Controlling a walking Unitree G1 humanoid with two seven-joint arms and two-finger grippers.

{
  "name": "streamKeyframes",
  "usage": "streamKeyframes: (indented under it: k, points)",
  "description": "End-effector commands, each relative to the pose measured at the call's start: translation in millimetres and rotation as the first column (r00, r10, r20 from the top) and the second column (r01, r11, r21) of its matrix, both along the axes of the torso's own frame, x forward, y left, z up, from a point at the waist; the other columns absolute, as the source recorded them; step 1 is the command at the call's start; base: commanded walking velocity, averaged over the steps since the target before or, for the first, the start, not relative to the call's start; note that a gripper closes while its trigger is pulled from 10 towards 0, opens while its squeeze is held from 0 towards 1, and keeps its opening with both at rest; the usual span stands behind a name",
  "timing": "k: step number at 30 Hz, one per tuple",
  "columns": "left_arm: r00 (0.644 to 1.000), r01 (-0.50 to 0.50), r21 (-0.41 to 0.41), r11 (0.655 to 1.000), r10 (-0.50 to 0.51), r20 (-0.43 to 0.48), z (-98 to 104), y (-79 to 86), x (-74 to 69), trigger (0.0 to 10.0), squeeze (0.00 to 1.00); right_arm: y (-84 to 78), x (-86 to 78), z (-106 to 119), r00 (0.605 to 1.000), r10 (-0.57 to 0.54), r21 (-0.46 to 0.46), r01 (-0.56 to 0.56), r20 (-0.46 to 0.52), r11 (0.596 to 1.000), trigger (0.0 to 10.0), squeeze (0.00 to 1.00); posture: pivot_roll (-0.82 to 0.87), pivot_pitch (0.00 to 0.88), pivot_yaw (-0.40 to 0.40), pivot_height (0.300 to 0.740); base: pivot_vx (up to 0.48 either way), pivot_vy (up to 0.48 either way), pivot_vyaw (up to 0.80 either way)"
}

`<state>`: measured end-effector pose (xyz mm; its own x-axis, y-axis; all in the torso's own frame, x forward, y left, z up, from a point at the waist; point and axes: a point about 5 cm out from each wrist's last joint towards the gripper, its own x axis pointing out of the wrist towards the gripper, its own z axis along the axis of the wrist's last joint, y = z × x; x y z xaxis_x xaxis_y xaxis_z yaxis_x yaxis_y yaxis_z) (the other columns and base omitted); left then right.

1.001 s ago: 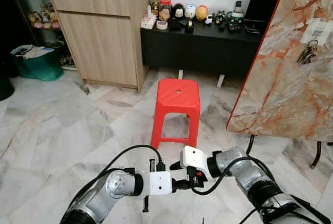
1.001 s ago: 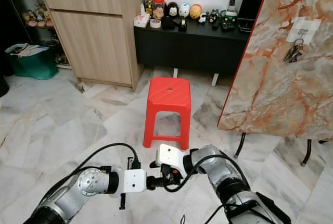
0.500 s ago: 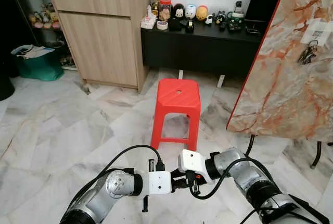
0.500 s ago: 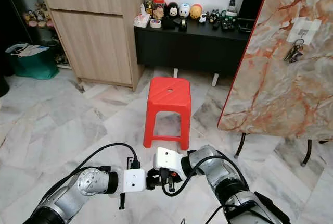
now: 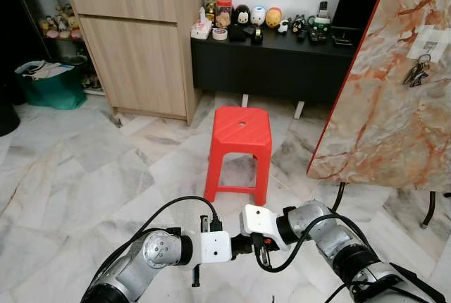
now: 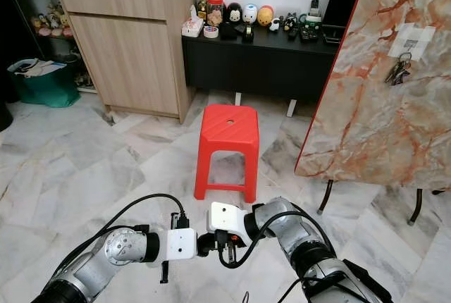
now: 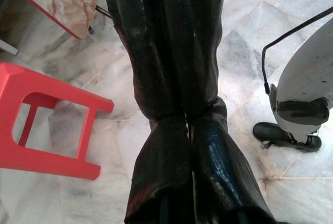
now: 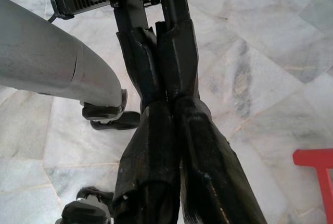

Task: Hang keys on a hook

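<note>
A bunch of keys (image 5: pixel 416 72) hangs from a hook under a white plate (image 5: pixel 430 36) on the tilted marble panel (image 5: pixel 380 106) at the far right. Both arms are held low in front of me, far below and left of the keys. My left gripper (image 5: pixel 242 246) points right and meets my right gripper (image 5: pixel 258 254), which points down and left. In the left wrist view the left gripper (image 7: pixel 186 115) has its black fingers pressed together with nothing between them. The right gripper (image 8: pixel 159 32) also stands shut and empty.
A red plastic stool (image 5: pixel 239 151) stands on the marble floor just ahead of the grippers. Behind it are a black low cabinet (image 5: pixel 275 63) with small figures and a wooden cabinet (image 5: pixel 134 49). A green bag (image 5: pixel 46 84) sits far left. The panel's metal legs (image 5: pixel 428 208) stand at right.
My right gripper has barely moved and is still next to the left gripper. The keys and the left arm stay as they were.
</note>
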<state>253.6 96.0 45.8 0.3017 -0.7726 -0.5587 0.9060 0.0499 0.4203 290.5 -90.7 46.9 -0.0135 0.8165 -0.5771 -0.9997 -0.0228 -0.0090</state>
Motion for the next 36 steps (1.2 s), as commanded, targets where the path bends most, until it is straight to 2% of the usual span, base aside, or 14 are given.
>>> streamKeyframes:
  k: [1, 8, 9, 11, 12, 13, 28, 29, 30, 36]
  points:
    - [0.999, 0.050, 0.008, 0.999, -0.050, -0.005, -1.8, -9.9, -3.9, 0.0, 0.00, 6.3, 2.0, 7.0, 0.999, 0.025, 0.026, -0.026, 0.036, 0.999, 0.0, 0.00, 0.13, 0.000, -0.086, 0.740, 0.000, 0.000, 0.00]
    - [0.999, 0.047, 0.019, 0.999, -0.047, 0.011, -1.5, -9.6, -2.3, 0.1, 0.00, 6.1, 1.0, 6.7, 0.999, 0.033, 0.025, -0.034, 0.031, 0.999, 0.0, 0.00, 0.13, 0.000, -0.085, 0.740, 0.000, 0.000, 0.00]
    - [0.999, 0.043, 0.024, 0.999, -0.043, 0.014, -1.7, -9.4, -1.6, 7.9, 0.00, 6.1, 0.8, 6.4, 0.999, 0.034, 0.024, -0.035, 0.031, 0.999, 0.0, 0.00, 0.13, 0.000, -0.086, 0.740, 0.000, 0.000, 0.00]
    - [0.999, 0.038, 0.024, 0.999, -0.039, 0.015, -1.8, -9.2, -1.1, 7.9, 0.00, 6.1, 0.8, 6.4, 0.999, 0.035, 0.023, -0.035, 0.030, 0.999, 0.0, 0.00, 0.13, 0.000, -0.086, 0.740, 0.000, 0.000, 0.00]
    - [0.999, 0.038, 0.014, 0.999, -0.038, 0.010, -1.5, -9.7, -1.3, 10.0, 0.68, 6.1, 0.8, 6.3, 0.999, 0.036, 0.021, -0.036, 0.031, 0.999, 0.0, 0.00, 0.13, 0.000, -0.086, 0.740, 0.000, 0.000, 0.00]
    - [0.999, 0.041, 0.011, 0.999, -0.041, 0.004, -1.2, -9.9, -1.6, 10.0, 1.00, 6.0, 0.8, 6.3, 0.999, 0.036, 0.021, -0.037, 0.031, 0.999, 0.0, 0.00, 0.13, 0.000, -0.086, 0.740, 0.000, 0.000, 0.00]
    - [0.999, 0.049, 0.025, 0.998, -0.049, -0.006, -2.8, -7.1, -3.5, 10.0, 1.00, 3.2, 3.8, 6.5, 0.999, 0.000, 0.021, 0.000, 0.039, 1.000, 0.0, 0.00, 0.13, 0.000, -0.084, 0.740, 0.000, 0.000, 0.00]
    - [0.999, 0.045, 0.030, 0.999, -0.045, -0.005, -3.5, -5.8, -3.4, 10.0, 0.54, 2.5, 4.2, 7.0, 0.999, -0.002, 0.022, 0.001, 0.038, 1.000, 0.0, 0.00, 0.13, 0.000, -0.084, 0.740, 0.000, 0.000, 0.00]
    - [0.999, 0.040, 0.035, 0.999, -0.040, -0.008, -4.3, -4.5, -3.3, 10.0, 0.00, 1.5, 4.5, 7.3, 0.999, -0.001, 0.020, 0.000, 0.037, 1.000, 0.0, 0.00, 0.13, 0.000, -0.084, 0.740, 0.000, 0.000, 0.00]
    - [1.000, 0.022, 0.032, 0.999, -0.022, -0.014, -0.9, 3.1, -0.7, 10.0, 0.00, -4.7, 3.4, 4.6, 0.999, 0.029, -0.036, -0.027, 0.042, 0.999, 0.0, 0.00, 0.13, 0.000, -0.087, 0.740, 0.000, 0.000, 0.00]
